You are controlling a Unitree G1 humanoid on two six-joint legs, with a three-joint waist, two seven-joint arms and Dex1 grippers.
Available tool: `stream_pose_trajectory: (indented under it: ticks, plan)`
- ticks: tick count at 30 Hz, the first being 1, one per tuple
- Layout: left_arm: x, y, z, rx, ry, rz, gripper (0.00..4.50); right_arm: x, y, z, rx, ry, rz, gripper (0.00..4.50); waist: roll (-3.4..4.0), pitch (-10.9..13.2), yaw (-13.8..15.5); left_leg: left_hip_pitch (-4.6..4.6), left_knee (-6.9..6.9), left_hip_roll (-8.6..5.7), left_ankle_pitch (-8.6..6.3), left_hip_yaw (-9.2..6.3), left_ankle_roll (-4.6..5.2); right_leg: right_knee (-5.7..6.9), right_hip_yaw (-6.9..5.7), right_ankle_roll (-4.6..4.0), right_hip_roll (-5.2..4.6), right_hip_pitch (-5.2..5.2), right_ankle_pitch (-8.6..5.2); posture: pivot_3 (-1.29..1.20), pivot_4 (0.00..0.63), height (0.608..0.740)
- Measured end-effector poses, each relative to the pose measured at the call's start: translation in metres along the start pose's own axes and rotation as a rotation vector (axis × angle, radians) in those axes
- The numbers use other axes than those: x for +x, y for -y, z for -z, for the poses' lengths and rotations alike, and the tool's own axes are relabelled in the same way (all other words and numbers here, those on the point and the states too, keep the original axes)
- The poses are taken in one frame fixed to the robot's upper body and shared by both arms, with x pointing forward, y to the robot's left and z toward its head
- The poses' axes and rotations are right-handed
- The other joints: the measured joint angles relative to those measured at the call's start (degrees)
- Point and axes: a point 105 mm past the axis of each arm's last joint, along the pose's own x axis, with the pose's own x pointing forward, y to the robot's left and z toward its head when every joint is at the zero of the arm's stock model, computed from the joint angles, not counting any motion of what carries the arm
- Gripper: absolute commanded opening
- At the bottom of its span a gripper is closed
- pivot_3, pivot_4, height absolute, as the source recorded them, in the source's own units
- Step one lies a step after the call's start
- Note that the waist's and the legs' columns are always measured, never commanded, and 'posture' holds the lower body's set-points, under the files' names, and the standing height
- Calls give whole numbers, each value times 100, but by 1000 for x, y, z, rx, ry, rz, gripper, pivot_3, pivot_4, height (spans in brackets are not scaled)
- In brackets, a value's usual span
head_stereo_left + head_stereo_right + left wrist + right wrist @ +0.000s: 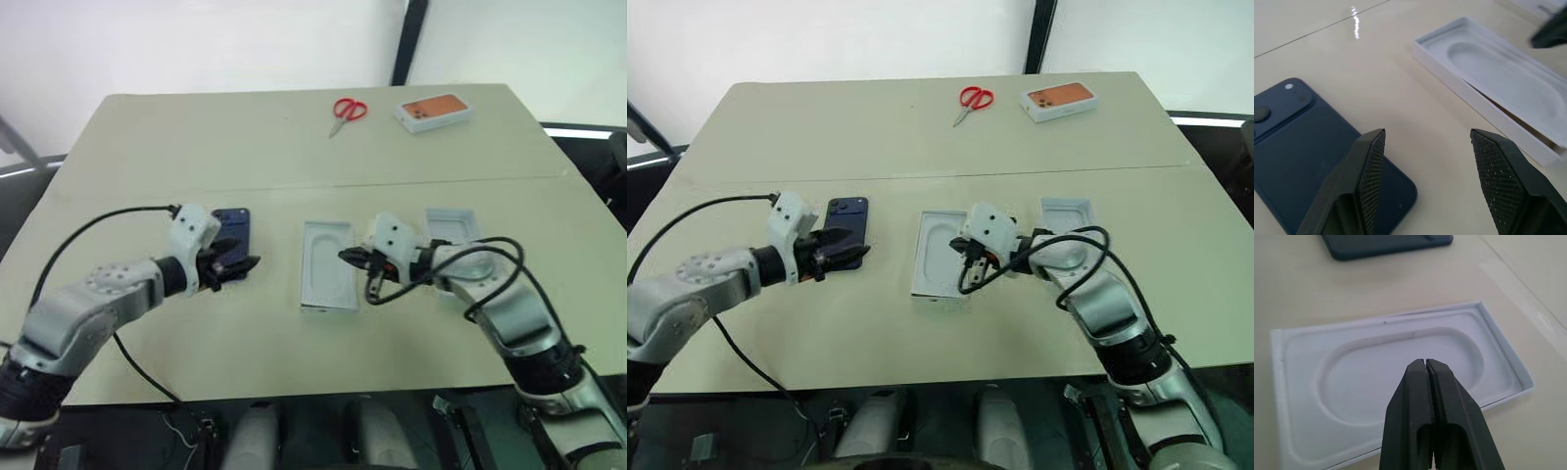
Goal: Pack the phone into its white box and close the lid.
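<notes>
- On the beige table, the navy phone lies back up, camera bump toward the far edge, left of the white box.
- The box holds a white insert with an oval recess, sitting slightly askew.
- The left end effector hovers released over the phone's near end, fingers apart, gripping nothing.
- The right end effector is clenched empty above the box's right side.
- Another white tray lies just behind the right arm.
- Red scissors and an orange-printed box sit at the far edge.
</notes>
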Motion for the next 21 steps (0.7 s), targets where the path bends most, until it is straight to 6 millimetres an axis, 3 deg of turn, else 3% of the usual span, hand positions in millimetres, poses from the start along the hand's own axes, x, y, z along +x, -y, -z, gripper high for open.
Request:
stream_pose_trajectory:
  ticks: [3, 8, 16, 21]
  plan:
    - [-19, 14, 16, 0, -31, 130, 2932, 12, -9, -4, 2, -18, -30, 80, 3, 2, 10, 0, -10, 2, -4, -3, 6, 0, -2, 0, -2, -3, 0, 0, 150, 740]
    - [-30, 21, 20, 18, -44, 205, 2932, 17, -17, -2, 4, -56, -72, 80, 3, 2, 6, 1, -9, 1, -5, -8, 10, 1, -7, -5, -2, 1, 4, 0, 150, 740]
    - [-29, 24, 25, 63, -43, 195, 2932, 25, -29, 6, 5, -132, -133, 80, 3, 2, -29, 2, -15, 6, -5, -6, 10, 7, -7, -3, 6, -6, 4, 0, 150, 740]
    - [-21, 30, 23, 56, 6, 183, 2932, 32, -22, 9, -74, -133, -80, 80, 1, 0, -26, 4, -13, 6, -4, -6, 10, 8, -7, -3, 5, -4, 4, 0, 150, 740]
